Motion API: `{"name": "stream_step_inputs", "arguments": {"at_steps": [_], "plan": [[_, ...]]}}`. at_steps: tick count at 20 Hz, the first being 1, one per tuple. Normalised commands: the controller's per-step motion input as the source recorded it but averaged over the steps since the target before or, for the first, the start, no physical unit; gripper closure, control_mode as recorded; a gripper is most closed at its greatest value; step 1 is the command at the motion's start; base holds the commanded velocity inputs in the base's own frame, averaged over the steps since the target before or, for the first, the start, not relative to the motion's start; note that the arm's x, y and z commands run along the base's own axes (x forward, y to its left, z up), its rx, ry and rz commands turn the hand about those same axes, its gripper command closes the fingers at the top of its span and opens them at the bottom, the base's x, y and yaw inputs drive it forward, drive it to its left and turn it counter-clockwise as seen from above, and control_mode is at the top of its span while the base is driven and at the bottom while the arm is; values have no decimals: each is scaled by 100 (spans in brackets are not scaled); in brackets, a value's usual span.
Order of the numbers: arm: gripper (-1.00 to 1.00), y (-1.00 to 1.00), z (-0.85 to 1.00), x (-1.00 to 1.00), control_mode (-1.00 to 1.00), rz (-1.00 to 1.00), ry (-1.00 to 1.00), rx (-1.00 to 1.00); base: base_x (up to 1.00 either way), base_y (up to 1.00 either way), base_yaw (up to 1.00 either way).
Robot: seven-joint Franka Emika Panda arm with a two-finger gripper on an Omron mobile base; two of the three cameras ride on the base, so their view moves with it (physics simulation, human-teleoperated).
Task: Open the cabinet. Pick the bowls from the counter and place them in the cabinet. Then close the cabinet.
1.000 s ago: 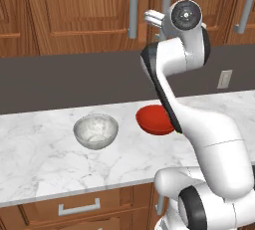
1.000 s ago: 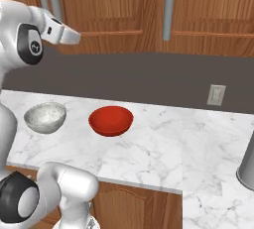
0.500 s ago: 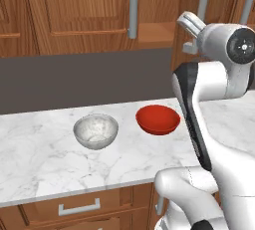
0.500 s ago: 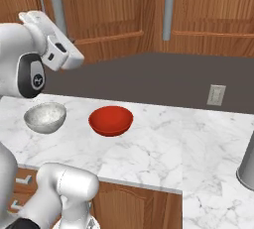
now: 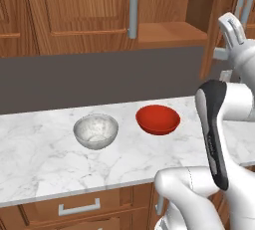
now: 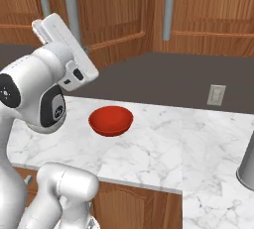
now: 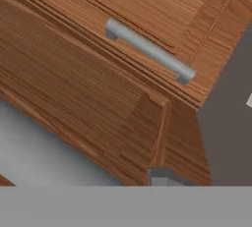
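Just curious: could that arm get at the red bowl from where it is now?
Probably yes. The red bowl sits in the open on the counter, apart from the grey bowl, with nothing over it; the arm would have to swing down.

We count two bowls on the counter point(image 5: 45, 154): one marble bowl point(image 5: 95, 131) and one red bowl point(image 5: 158, 119). One drawer handle point(image 5: 78, 207) shows below (perhaps more drawers beyond the frame).

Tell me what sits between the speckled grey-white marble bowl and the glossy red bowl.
Nothing: bare white marble counter separates the speckled bowl from the red bowl, seen in the left base view.
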Motion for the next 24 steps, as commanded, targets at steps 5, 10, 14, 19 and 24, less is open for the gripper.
{"name": "stream_step_inputs", "arguments": {"at_steps": [5,10,14,19,24], "plan": [[-100,-31,50,-81,-100,-12,0,10,0,0,0],[-100,74,1,-100,-100,-22,0,-5,0,0,0],[-100,94,8,-93,-100,-31,-1,-10,0,0,0],[-100,62,33,-100,-100,-35,-7,-1,0,0,0],[-100,95,15,-75,-100,-28,-2,-6,0,0,0]]}}
